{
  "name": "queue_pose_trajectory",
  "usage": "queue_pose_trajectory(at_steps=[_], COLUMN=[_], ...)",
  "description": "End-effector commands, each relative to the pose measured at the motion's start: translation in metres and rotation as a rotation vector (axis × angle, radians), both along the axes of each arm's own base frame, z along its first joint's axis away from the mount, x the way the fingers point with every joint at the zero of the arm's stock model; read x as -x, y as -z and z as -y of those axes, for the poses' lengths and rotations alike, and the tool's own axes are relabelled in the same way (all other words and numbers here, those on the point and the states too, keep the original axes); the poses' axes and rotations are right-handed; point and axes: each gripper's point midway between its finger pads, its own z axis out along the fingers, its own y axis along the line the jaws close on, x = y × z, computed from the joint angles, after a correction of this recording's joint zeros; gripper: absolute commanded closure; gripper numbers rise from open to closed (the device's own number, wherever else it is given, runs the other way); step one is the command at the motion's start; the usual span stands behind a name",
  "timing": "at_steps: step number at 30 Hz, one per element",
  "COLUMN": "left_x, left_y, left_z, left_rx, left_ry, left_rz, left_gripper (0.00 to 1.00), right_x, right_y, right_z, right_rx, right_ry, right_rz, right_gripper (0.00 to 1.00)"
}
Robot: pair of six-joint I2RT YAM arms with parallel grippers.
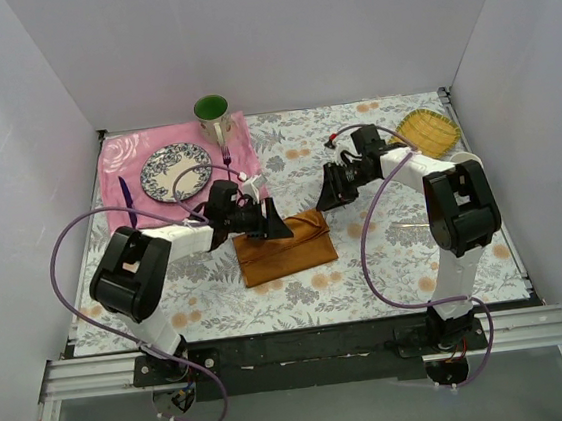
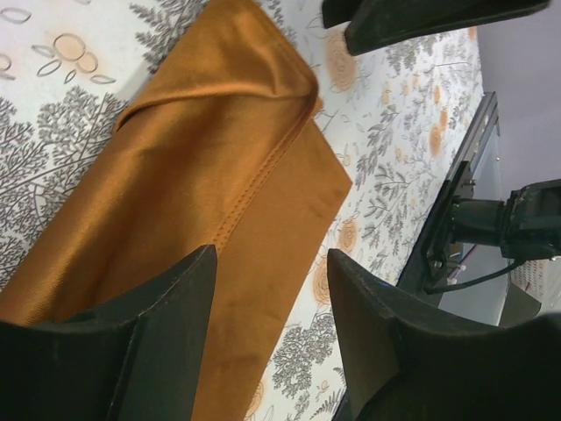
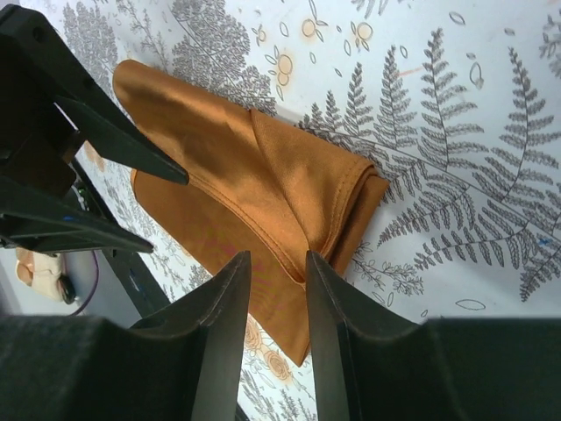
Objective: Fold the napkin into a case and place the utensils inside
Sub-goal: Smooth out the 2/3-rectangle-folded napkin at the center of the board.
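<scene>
My left pincer (image 2: pixel 272 254) hangs over the shiny rust-orange satin napkin (image 1: pixel 285 250), its two black fingers well apart with nothing between them but the cloth below. My right pincer (image 3: pixel 276 256) hovers at the napkin's far right corner, its fingers parted by only a narrow gap. I see nothing clamped there, though I cannot tell whether the tips touch the satin. The napkin lies folded flat in overlapping layers, a stitched hem crossing its top, on the white tablecloth with grey ferns and orange flowers (image 1: pixel 221 307), about mid-table between my two arms. My two pincers face each other closely across it, so each stands in the other's way. To the far left a pink cloth (image 1: pixel 120 157) carries a blue-and-white patterned round plate (image 1: pixel 150 164) and a metal cup with a green inside (image 1: pixel 213 117). A slim fork (image 1: pixel 226 158) lies just right of the plate and a slim dark-purple cutlery piece (image 1: pixel 127 201) to its left, both well apart from the napkin. A yellow woven dish (image 1: pixel 428 130) sits at the far right corner. Purple cables (image 1: pixel 59 254) loop beside both arms. White walls close three sides and a metal rail (image 1: pixel 306 349) runs along the near edge. Bare tablecloth lies in front of the napkin and to its right.
</scene>
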Motion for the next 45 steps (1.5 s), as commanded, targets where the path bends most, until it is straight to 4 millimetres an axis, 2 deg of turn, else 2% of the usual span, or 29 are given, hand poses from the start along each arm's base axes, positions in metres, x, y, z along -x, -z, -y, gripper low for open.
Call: queue_pose_trajectory(at_steps=[1, 9, 18, 24, 29, 32, 35, 39, 45], left_x=[-0.008, -0.006, -0.003, -0.003, -0.002, -0.001, 0.0, 0.0, 0.006], left_y=[0.004, 0.022, 0.03, 0.039, 0.047, 0.052, 0.06, 0.069, 0.069], left_z=[0.0, -0.001, -0.004, -0.006, -0.01, -0.012, -0.014, -0.017, -0.027], left_rx=[-0.031, -0.072, -0.092, -0.114, -0.14, -0.158, -0.179, -0.204, -0.19], left_ry=[-0.023, -0.029, -0.033, -0.042, -0.058, -0.067, -0.084, -0.106, -0.105], left_rz=[0.003, -0.027, -0.043, -0.057, -0.083, -0.104, -0.134, -0.172, -0.222], left_gripper=[0.48, 0.51, 0.52, 0.54, 0.57, 0.6, 0.64, 0.69, 0.73], right_x=[0.001, 0.009, 0.007, 0.015, 0.022, 0.026, 0.034, 0.045, 0.038], right_y=[-0.001, 0.014, 0.021, 0.024, 0.026, 0.024, 0.031, 0.053, 0.066], right_z=[0.0, 0.0, -0.003, -0.007, -0.006, -0.005, -0.002, 0.003, 0.011], right_rx=[-0.002, 0.003, -0.008, -0.037, -0.04, -0.045, -0.031, -0.002, 0.021], right_ry=[0.029, 0.025, 0.02, 0.018, 0.011, 0.007, 0.004, -0.015, 0.005], right_rz=[-0.024, -0.092, -0.122, -0.175, -0.204, -0.213, -0.24, -0.293, -0.261], right_gripper=[0.6, 0.61, 0.62, 0.69, 0.83, 0.84, 0.89, 0.96, 0.99])
